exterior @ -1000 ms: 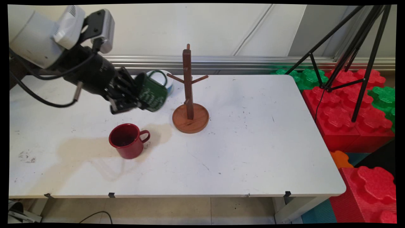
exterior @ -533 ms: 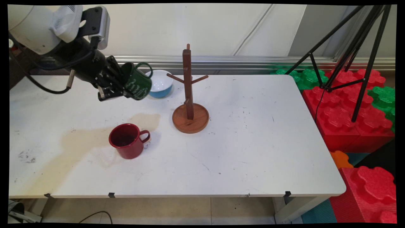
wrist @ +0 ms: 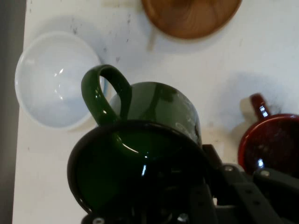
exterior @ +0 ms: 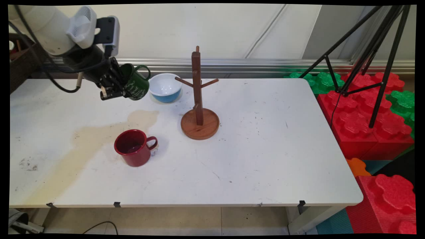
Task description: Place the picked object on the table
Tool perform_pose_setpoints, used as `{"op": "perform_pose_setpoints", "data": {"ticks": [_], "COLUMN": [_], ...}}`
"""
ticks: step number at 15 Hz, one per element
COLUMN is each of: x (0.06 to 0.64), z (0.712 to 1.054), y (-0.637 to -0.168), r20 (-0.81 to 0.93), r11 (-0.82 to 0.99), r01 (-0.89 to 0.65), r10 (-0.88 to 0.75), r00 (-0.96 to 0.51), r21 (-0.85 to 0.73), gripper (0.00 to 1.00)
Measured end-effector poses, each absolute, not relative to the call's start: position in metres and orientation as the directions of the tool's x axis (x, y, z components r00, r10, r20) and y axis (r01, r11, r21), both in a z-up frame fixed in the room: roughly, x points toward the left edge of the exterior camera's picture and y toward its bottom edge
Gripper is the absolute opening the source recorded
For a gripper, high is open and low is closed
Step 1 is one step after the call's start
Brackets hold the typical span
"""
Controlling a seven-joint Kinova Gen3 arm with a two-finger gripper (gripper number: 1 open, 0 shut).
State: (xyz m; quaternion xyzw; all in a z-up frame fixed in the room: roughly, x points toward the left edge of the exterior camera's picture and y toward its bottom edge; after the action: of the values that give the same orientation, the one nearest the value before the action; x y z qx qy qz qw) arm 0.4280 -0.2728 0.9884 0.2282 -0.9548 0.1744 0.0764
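Above the counter's (exterior: 232,159) far left we see the jaws (exterior: 116,87) clenched on the green mug (exterior: 134,85), moved back beside the bowl (exterior: 165,87), farther from the mug tree (exterior: 199,99).

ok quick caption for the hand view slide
Gripper holding a green mug above a white bowl and red mug.

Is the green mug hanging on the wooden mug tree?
No, the green mug is held in the gripper above the table, left of the mug tree, whose pegs are bare.
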Motion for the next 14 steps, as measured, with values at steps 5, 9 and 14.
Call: {"op": "perform_pose_setpoints", "data": {"ticks": [5, 9, 14], "x": [0.435, 0.439, 0.437], "z": [0.956, 0.931, 0.903], "y": [-0.297, -0.312, -0.326], "r20": [0.152, 0.101, 0.063], "r11": [0.844, 0.845, 0.838], "r01": [-0.456, -0.456, -0.476], "r10": [-0.430, -0.446, -0.477], "r00": [-0.890, -0.889, -0.877], "r21": [-0.283, -0.279, -0.266], "gripper": [0.00, 0.00, 0.00]}}
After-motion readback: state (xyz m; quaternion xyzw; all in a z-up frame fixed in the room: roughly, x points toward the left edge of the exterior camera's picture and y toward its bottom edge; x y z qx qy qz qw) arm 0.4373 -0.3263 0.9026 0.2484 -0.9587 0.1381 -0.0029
